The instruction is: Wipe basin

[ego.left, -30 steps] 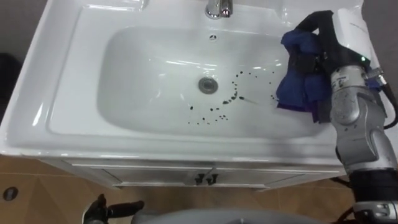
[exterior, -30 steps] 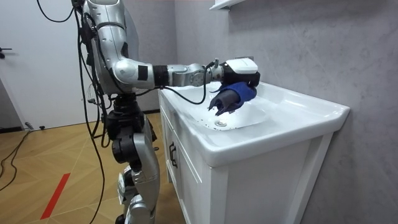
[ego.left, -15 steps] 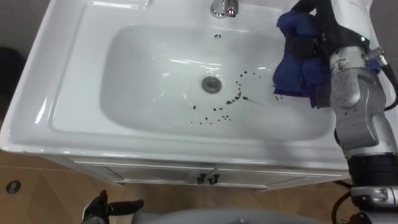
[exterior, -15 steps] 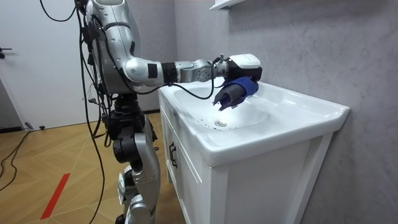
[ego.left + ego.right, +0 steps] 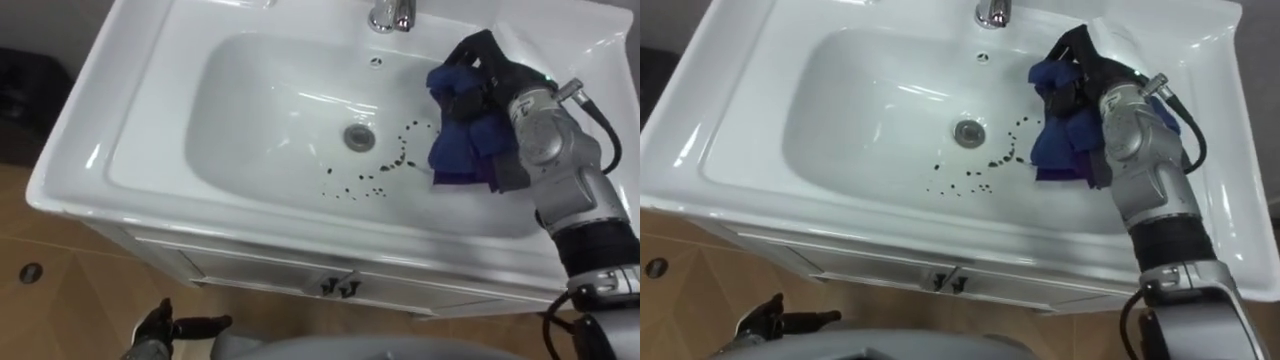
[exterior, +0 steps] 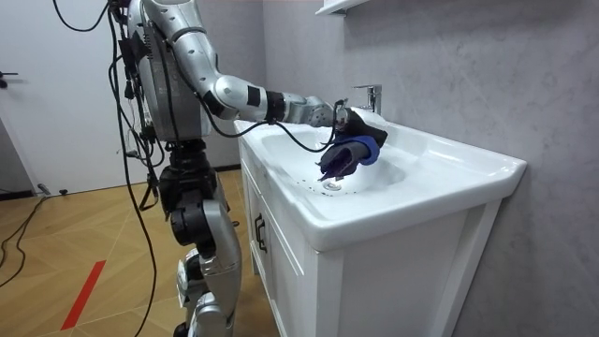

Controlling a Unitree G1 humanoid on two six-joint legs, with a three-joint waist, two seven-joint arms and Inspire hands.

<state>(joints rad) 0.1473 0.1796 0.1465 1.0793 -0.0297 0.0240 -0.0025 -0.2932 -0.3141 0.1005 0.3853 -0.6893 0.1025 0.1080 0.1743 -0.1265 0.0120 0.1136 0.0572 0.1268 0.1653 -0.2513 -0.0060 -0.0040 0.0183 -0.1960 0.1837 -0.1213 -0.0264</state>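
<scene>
**Washroom corner: walls, floor and furniture**

A grey, rough-plastered wall (image 6: 468,84) meets a smooth white wall (image 6: 65,103) at the room view's left. A white shelf (image 6: 342,6) juts from the grey wall near the top. A white cabinet (image 6: 393,290) with dark door handles (image 5: 335,285) stands on a herringbone wood floor (image 6: 84,243), which bears a red strip (image 6: 84,295).

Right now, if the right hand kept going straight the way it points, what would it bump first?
Probably the basin's back wall beside the faucet, though depth is unclear. The right hand, curled round the blue cloth, points that way.
</scene>
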